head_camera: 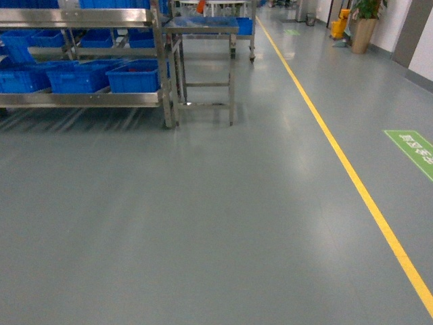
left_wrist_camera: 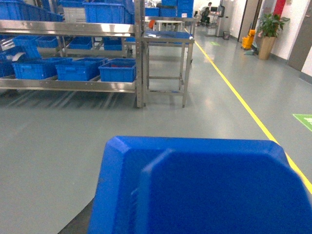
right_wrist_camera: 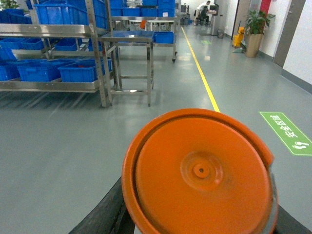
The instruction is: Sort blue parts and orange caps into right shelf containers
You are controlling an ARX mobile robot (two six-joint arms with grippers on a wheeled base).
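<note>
A blue part (left_wrist_camera: 200,187) fills the lower half of the left wrist view, close to the camera, with my left gripper (left_wrist_camera: 195,222) shut on it; one dark finger (left_wrist_camera: 80,223) shows at its lower left. In the right wrist view an orange cap (right_wrist_camera: 200,173) faces the camera, held between the dark fingers (right_wrist_camera: 105,214) of my right gripper (right_wrist_camera: 200,224). The steel shelf (head_camera: 81,99) stands far off at the upper left, with blue containers (head_camera: 135,76) in a row on its lower level. Neither gripper shows in the head view.
A small steel table (head_camera: 201,27) stands right of the shelf. Grey floor lies between me and the shelf. A yellow line (head_camera: 338,152) runs along the floor on the right, with a green floor sign (head_camera: 414,152) beyond it. A potted plant (head_camera: 365,20) stands far back.
</note>
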